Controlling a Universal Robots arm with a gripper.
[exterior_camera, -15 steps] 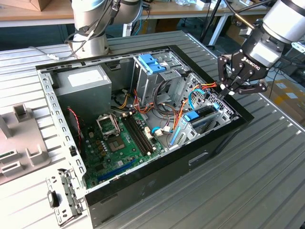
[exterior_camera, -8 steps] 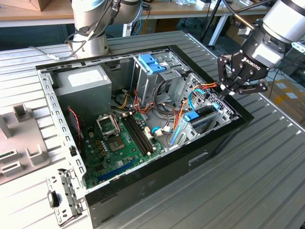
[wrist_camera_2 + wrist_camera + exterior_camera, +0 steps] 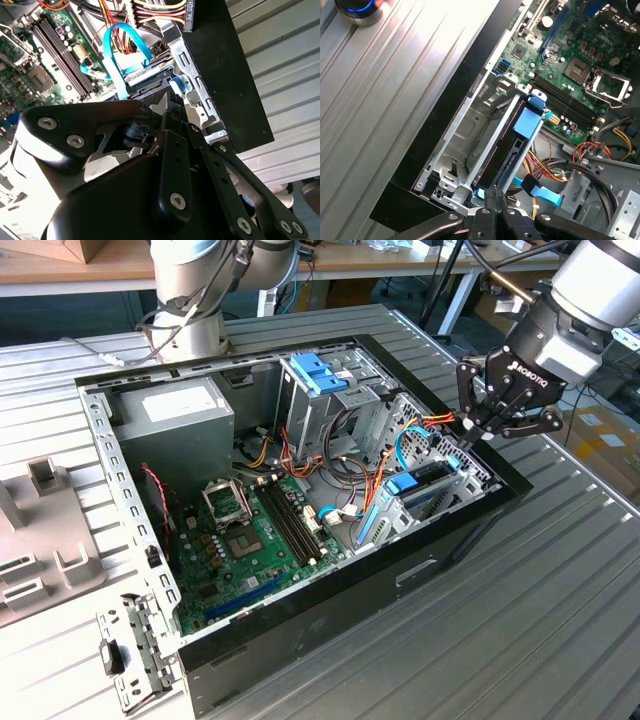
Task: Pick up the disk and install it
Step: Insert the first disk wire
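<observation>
Ribbed metal table (image 3: 560,580); claw (image 3: 478,432) shut and empty near the disk (image 3: 507,152) among cables (image 3: 547,172).

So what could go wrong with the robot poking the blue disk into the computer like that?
The disk sits tilted in its metal bay, so pushing could jam its blue rails. The gripper works close to the loose orange and yellow wires and the blue cable, and might snag them. Its jaws look pinched shut near the disk's end; they might slip off if they push it.

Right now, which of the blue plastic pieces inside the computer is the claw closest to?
The disk, with blue rails, in the bay at the case's edge. The gripper sits at its end; the lighter blue bracket tops the tall cage farther away.
</observation>
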